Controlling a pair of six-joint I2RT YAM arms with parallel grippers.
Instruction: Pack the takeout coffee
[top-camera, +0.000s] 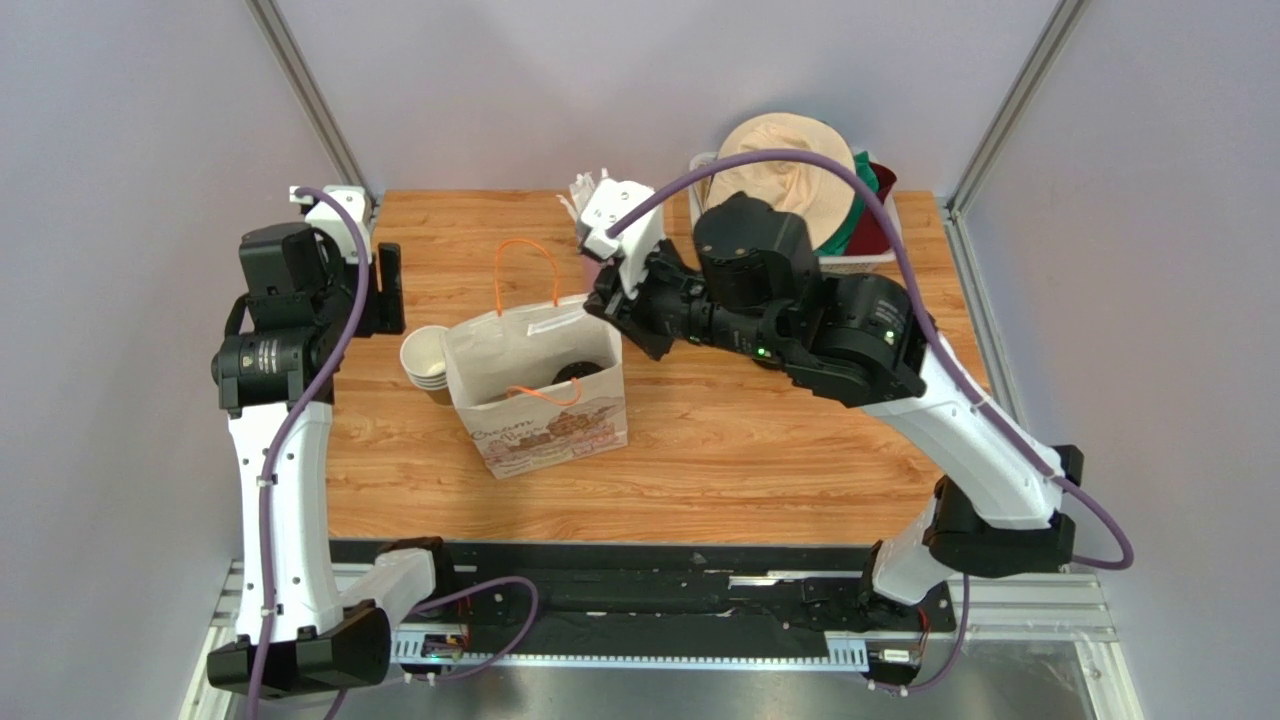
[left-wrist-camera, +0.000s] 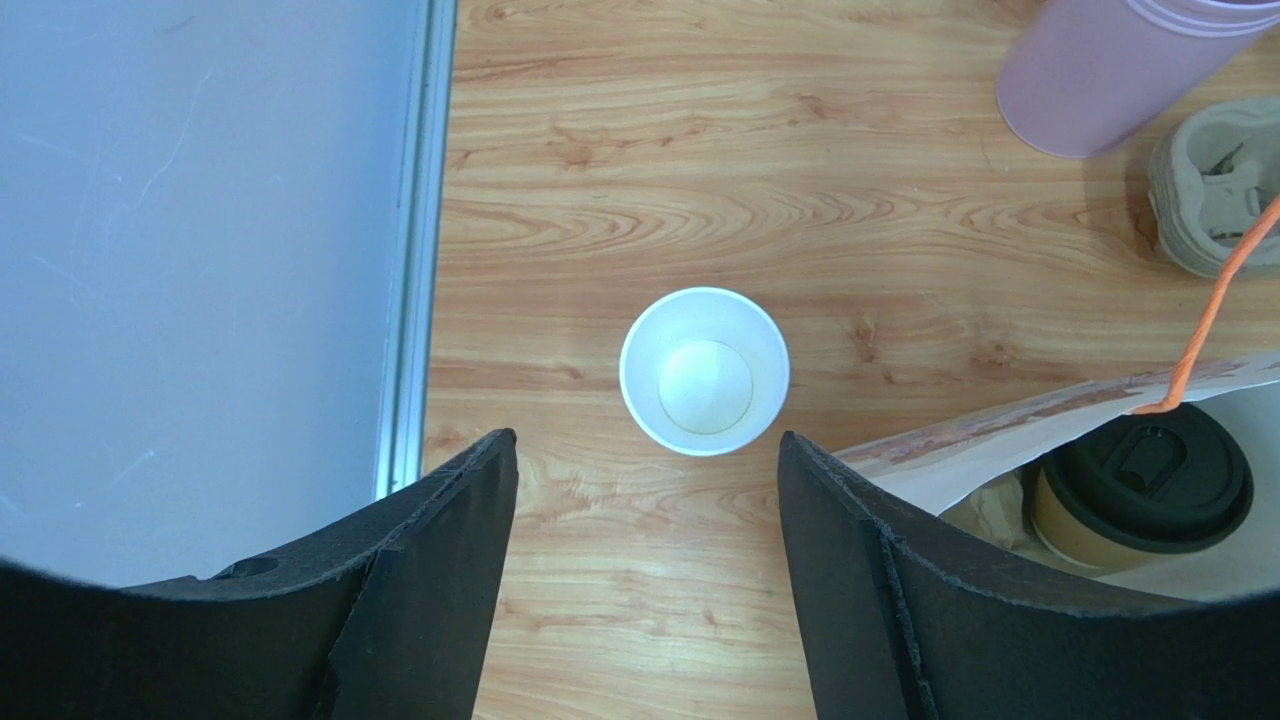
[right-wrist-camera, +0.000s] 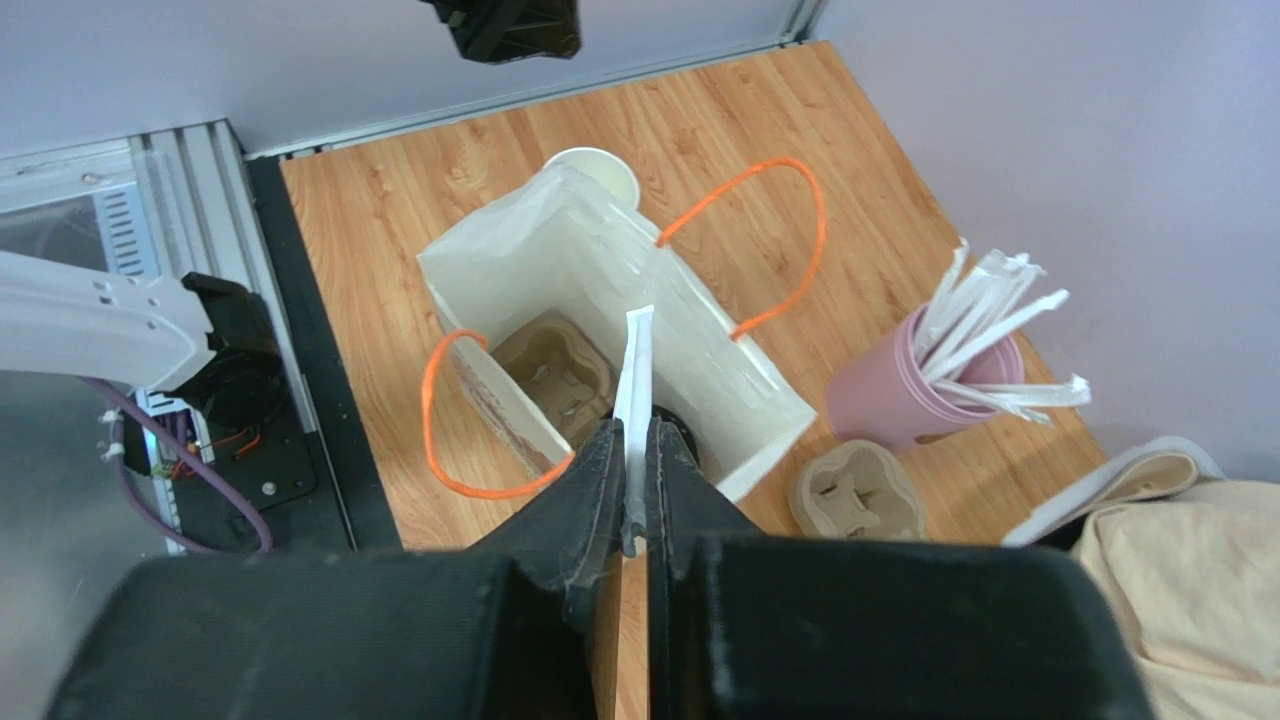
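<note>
Item one, our landmark: a white paper bag with orange handles, standing open on the wooden table. Inside the bag, against its right wall, we record the takeout coffee, a brown cup upright under its black lid. Also inside the bag, on the side toward the arm bases, is a moulded cardboard carrier. Just beside the bag's left wall is a stack of lidless cups, white inside. The left gripper hangs above that stack, jaws wide apart and holding nothing, clear of the bag. The right gripper is above the bag's far-right side, jaws closed on a white wrapped straw whose free end points over the bag's open mouth. Beyond the bag's far-right corner we list a pink tumbler filled with more wrapped straws. Near that tumbler, outside the bag, a second carrier lies on the table. Well apart from the bag, at the table's far right, lies a beige cloth; what it rests in we cannot tell clearly.
</note>
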